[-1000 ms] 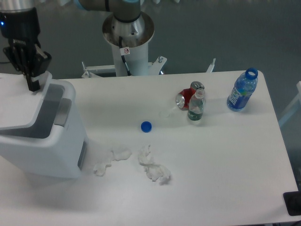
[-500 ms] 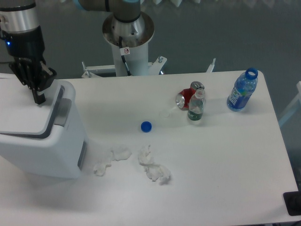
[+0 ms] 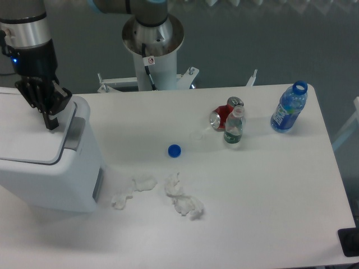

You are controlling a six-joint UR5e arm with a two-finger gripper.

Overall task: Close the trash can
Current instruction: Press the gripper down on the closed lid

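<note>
White trash can (image 3: 47,168) at table's (image 3: 269,196) left edge, flat lid down. Gripper (image 3: 50,120) pressed on lid's right edge by grey strip, fingers together, holding nothing. Nearby: blue cap (image 3: 174,150), crumpled tissues (image 3: 182,199), red can (image 3: 221,116), two bottles.

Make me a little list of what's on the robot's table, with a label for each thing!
biggest thing: trash can, white, at the table's left edge
lid: lid lying flat on top, looks closed
robot hand: gripper, black, pointing down at the lid's right edge; shut
blue bottle: blue bottle, upright, no cap on, far right
small bottle: clear bottle with green label, upright
cans: red cans, right behind the small bottle
cap: blue cap, alone mid-table
paper: crumpled tissues, near the front
</note>
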